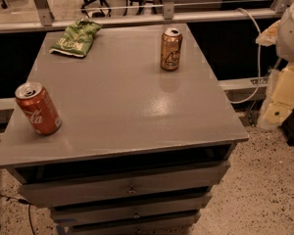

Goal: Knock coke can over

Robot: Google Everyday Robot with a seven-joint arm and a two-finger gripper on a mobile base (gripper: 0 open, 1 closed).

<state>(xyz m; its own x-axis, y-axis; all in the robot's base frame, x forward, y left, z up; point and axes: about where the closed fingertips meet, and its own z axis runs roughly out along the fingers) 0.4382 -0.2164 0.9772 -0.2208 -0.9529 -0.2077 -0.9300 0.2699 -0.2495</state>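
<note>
The coke can (37, 108) is red with white cursive lettering and a silver top. It stands upright near the front left edge of the grey cabinet top (122, 102). My arm's white body (291, 26) and the pale gripper (283, 96) hang at the right edge of the view. They are off the cabinet and far to the right of the coke can, touching nothing on the top.
A gold-brown can (171, 49) stands upright at the back right of the top. A green chip bag (76, 38) lies at the back left. Drawers (132, 190) front the cabinet. A railing (137, 18) runs behind, and a white cable (257, 58) hangs at the right.
</note>
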